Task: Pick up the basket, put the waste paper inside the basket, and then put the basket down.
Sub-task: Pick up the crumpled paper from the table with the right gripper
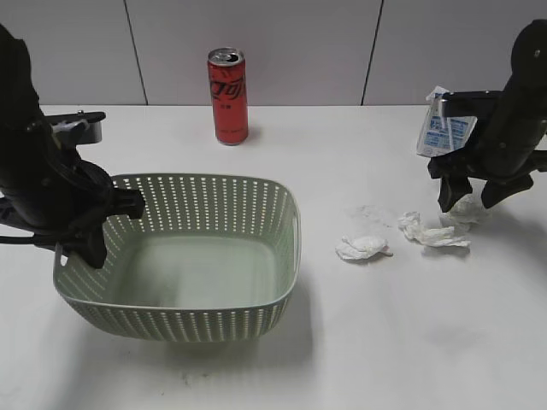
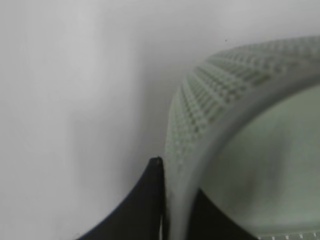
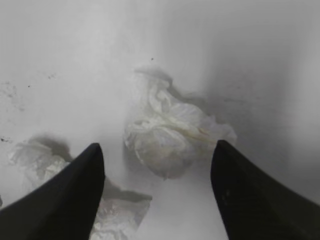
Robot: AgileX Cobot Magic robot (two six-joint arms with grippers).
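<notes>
One basket, sage-green with slotted sides, sits left of centre on the white tabletop. The left gripper is clamped on its left rim, one finger outside the wall, the other inside.

Three wads of waste paper lie on the tabletop to the right of the basket, well apart from it. The right gripper hangs over the rightmost wad with its jaws spread wide, holding nothing.

One red drink can stands upright at the rear; its lettering cannot be read. One blue-and-white carton stands behind the right arm, print illegible.
</notes>
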